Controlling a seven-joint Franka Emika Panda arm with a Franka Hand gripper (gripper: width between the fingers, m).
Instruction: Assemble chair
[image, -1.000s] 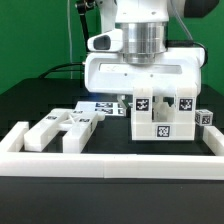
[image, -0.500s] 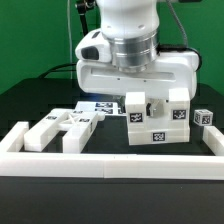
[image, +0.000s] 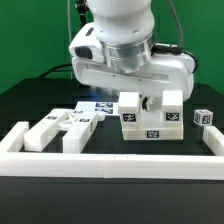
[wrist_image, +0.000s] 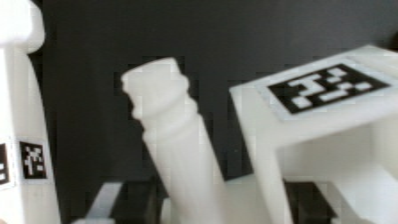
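White arm (image: 118, 20) reaching down from above, wrist (image: 125, 45) leaning toward the exterior view's left, broad gripper (image: 150, 103) tilted with it and pointing down, jaws drawn in narrow, clamped on a white threaded post (wrist_image: 178, 130).

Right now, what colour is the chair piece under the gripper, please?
The chair piece is white with black-and-white square tags, clearest in the exterior view.

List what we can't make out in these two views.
- Exterior view: gripper, tips hidden between the upright blocks of the chair, so the grip is not readable.
- Exterior view: marker board, mostly behind the loose parts and the arm.
- Wrist view: threaded post, base cut off by the picture edge; the tag on the tall part is cut off and blurred.
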